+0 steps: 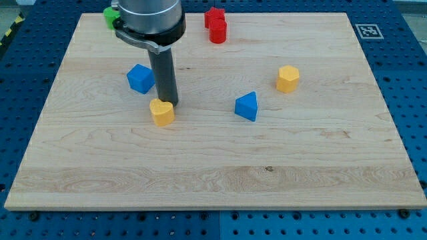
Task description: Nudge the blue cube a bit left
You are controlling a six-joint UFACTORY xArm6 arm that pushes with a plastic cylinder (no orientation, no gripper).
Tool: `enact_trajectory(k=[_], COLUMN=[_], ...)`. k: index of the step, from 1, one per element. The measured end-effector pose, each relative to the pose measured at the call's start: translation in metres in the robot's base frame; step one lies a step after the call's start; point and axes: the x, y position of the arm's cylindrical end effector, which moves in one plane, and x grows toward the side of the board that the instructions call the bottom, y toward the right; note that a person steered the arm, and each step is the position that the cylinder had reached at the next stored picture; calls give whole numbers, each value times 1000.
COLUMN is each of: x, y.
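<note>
The blue cube sits on the wooden board at the view's upper left. My rod comes down just to the right of it, and my tip rests on the board right behind the yellow heart-shaped block, below and to the right of the blue cube. No gap shows between the rod and the cube.
A blue triangular block lies right of centre. A yellow hexagonal block lies further right. A red star block and a red cylinder stand at the top centre. A green block is partly hidden behind the arm at the top left.
</note>
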Motion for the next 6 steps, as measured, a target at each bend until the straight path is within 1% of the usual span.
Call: enact_trajectory(k=[3,6], x=[-19,-22], y=[-2,-2])
